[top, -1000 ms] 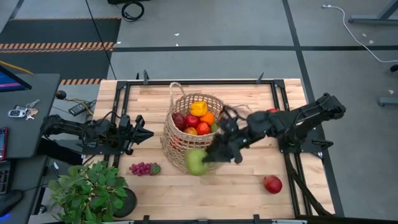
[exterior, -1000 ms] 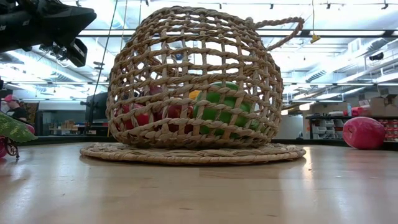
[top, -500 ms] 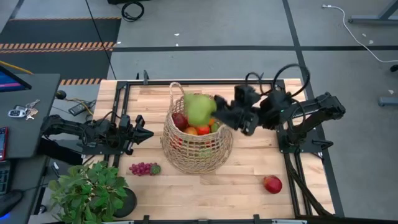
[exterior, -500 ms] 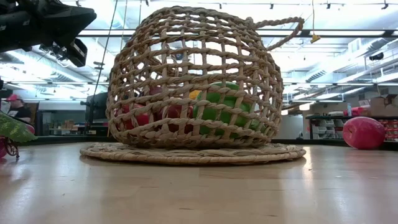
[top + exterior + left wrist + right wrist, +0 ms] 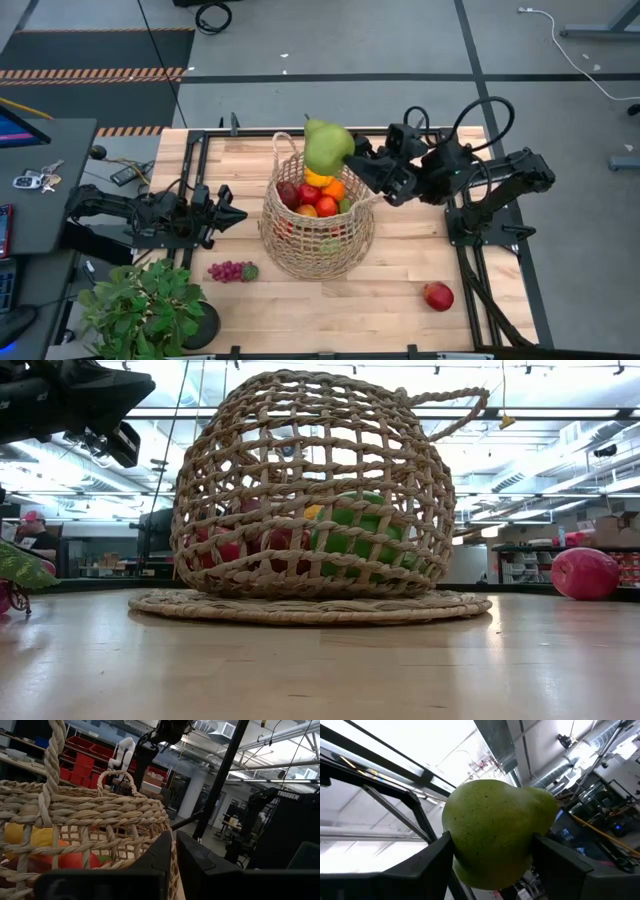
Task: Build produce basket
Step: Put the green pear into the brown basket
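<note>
**Desk:** Pear (image 5: pixel 325 146) aloft over the far rim of the basket (image 5: pixel 300 255), clamped in the right gripper (image 5: pixel 352 160). Which view proves the grip?

**Photographer:** Right wrist view: both dark fingers (image 5: pixel 432 862) press the green pear's flanks, its narrow end pointing away. The low view misses the pear and that arm entirely; it shows mainly the tan open-weave basket, standing mid-table with one looped handle raised, and red and green produce (image 5: pixel 355 532) behind the weave.

**Desk:** And from above?

**Photographer:** Yellow, orange and red pieces piled inside. Purple grapes (image 5: pixel 228 270) lie on the table near-left of the basket; a red apple (image 5: pixel 437 295) sits well apart, near-right.

**Desk:** Left arm?

**Photographer:** Left gripper (image 5: pixel 232 215) waits near rim height, just left of the basket, fingers pinched together on nothing. Its wrist view looks past the woven rim at a yellow piece inside.
</note>
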Action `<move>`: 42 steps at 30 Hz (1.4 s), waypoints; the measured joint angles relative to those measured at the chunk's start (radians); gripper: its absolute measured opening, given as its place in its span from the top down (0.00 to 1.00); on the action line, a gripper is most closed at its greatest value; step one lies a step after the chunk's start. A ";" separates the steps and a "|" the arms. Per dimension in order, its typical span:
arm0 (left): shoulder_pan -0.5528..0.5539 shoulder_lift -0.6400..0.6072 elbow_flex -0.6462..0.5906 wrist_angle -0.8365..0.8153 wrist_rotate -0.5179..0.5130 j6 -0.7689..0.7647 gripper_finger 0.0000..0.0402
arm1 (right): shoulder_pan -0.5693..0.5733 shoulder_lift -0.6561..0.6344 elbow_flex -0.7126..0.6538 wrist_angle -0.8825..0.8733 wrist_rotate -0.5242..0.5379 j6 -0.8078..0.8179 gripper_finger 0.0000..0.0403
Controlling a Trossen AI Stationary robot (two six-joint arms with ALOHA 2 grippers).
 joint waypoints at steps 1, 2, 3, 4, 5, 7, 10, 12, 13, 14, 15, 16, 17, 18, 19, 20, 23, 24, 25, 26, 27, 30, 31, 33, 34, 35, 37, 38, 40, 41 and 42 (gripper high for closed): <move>0.000 0.000 0.000 0.000 0.000 0.000 0.92 | -0.003 0.000 0.000 -0.004 0.000 -0.001 0.36; 0.000 0.000 0.000 0.000 0.000 0.000 0.92 | -0.005 0.000 0.000 -0.008 0.000 -0.008 0.36; 0.000 0.000 0.000 0.000 0.000 0.000 0.92 | -0.007 0.000 0.000 -0.009 0.000 -0.017 0.36; 0.000 0.000 0.000 0.000 0.000 0.000 0.93 | -0.009 0.000 0.000 -0.011 0.000 -0.024 0.36; 0.000 0.000 0.000 0.000 0.000 0.000 0.93 | -0.010 0.000 0.000 -0.017 0.000 -0.033 0.36; 0.000 0.000 0.000 0.000 0.000 0.000 0.93 | -0.010 0.000 0.000 -0.036 -0.001 -0.057 0.36; 0.000 0.000 0.000 0.000 0.000 0.000 0.92 | -0.010 -0.001 0.000 -0.108 -0.003 -0.093 0.36; 0.000 0.000 0.000 0.000 0.000 0.000 0.91 | -0.010 -0.001 0.012 -0.212 -0.001 -0.094 0.36; 0.000 0.000 0.000 0.000 0.000 0.000 0.91 | -0.012 -0.001 0.026 -0.286 0.007 -0.091 0.36; 0.000 0.000 0.000 0.000 0.000 0.000 0.91 | -0.018 -0.001 0.044 -0.368 0.017 -0.088 0.36; 0.000 0.000 0.000 0.000 0.000 0.000 0.91 | -0.026 0.000 0.065 -0.448 0.020 -0.088 0.36; 0.000 0.000 0.000 0.000 0.000 0.000 0.92 | -0.034 0.000 0.086 -0.525 0.021 -0.088 0.36; 0.000 0.000 0.000 0.000 0.000 0.000 0.92 | -0.043 0.000 0.104 -0.596 0.023 -0.088 0.36; 0.000 0.000 0.000 0.000 0.000 0.000 0.92 | -0.053 0.000 0.120 -0.659 0.024 -0.090 0.36; 0.000 0.000 0.000 0.000 0.000 0.000 0.93 | -0.064 0.000 0.134 -0.719 0.027 -0.091 0.36; 0.000 0.000 0.000 0.000 0.000 0.000 0.93 | -0.077 0.000 0.145 -0.775 0.032 -0.092 0.36; 0.000 0.000 0.000 0.000 0.000 0.000 0.93 | -0.124 0.000 0.159 -0.907 0.041 -0.068 0.36; 0.000 0.000 0.000 0.000 0.000 0.000 0.92 | -0.140 0.000 0.160 -0.946 0.038 -0.043 0.36; 0.000 0.000 0.000 0.000 0.000 0.000 0.92 | -0.157 0.000 0.159 -0.984 0.026 -0.013 0.36; 0.000 0.000 0.000 0.000 0.000 0.000 0.92 | -0.172 0.000 0.160 -1.022 0.010 0.014 0.36; 0.000 0.000 0.000 0.000 0.000 0.000 0.91 | -0.187 0.000 0.159 -1.058 -0.006 0.041 0.36; 0.000 0.000 0.000 0.000 0.000 0.000 0.91 | -0.227 0.000 0.159 -1.160 -0.031 0.112 0.36; 0.000 0.000 0.000 0.000 0.000 0.000 0.91 | -0.239 0.000 0.159 -1.186 -0.034 0.129 0.36; 0.000 0.000 0.000 0.000 0.000 0.000 0.92 | -0.263 0.000 0.160 -1.228 -0.038 0.164 0.36; 0.000 0.000 0.000 0.000 0.000 0.000 0.92 | -0.274 0.000 0.160 -1.251 -0.039 0.186 0.36; 0.000 0.000 0.000 0.000 0.000 0.000 0.93 | -0.285 0.000 0.160 -1.276 -0.045 0.210 0.36; 0.000 0.000 0.000 0.000 0.000 0.000 0.93 | -0.310 0.000 0.160 -1.334 -0.077 0.256 0.36; 0.000 0.000 0.000 0.000 0.000 0.000 0.93 | -0.321 0.000 0.160 -1.361 -0.097 0.273 0.36; 0.000 0.000 0.000 0.000 0.000 0.000 0.92 | -0.341 0.000 0.160 -1.415 -0.134 0.299 0.36; 0.000 0.000 0.000 0.000 0.000 0.000 0.92 | -0.348 0.000 0.160 -1.438 -0.149 0.305 0.36; 0.000 0.000 0.000 0.000 0.000 0.000 0.91 | -0.355 0.006 0.160 -1.455 -0.166 0.311 0.36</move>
